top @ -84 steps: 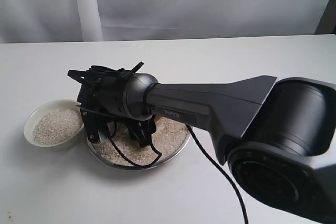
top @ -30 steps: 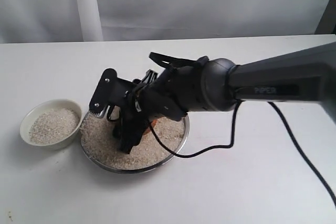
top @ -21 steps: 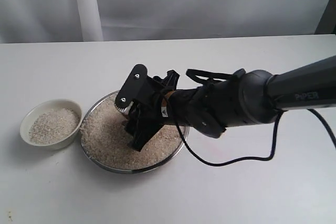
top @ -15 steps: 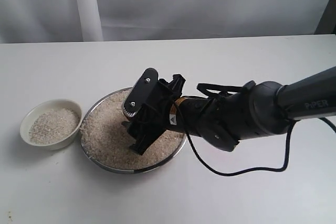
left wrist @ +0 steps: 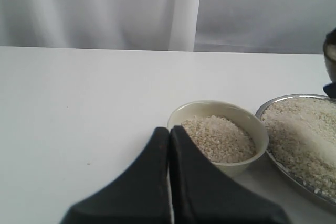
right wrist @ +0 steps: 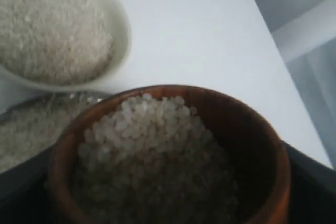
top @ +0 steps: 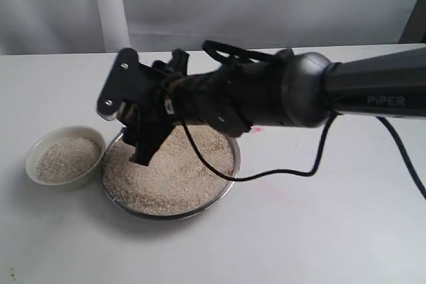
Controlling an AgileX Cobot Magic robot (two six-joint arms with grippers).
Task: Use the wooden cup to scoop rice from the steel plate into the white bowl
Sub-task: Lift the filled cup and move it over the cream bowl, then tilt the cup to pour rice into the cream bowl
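My right gripper (top: 135, 126) reaches across from the right and hangs above the left part of the steel plate (top: 173, 216), next to the white bowl (top: 66, 131). It is shut on the wooden cup (right wrist: 262, 145), which stands upright and is heaped with rice (right wrist: 152, 145). In the exterior view the fingers hide the cup. More rice (top: 183, 171) covers the plate, and the bowl holds a mound of rice (top: 63, 159). My left gripper (left wrist: 169, 130) is shut and empty, well above the table, back from the white bowl (left wrist: 236, 166).
The white table (top: 319, 231) carries only the bowl and the plate side by side. A black cable (top: 279, 174) hangs from the right arm over the plate's right edge. A pale curtain closes the back.
My right gripper has risen out of the rice at the plate's middle and swung up and left towards the bowl, carrying the cup.
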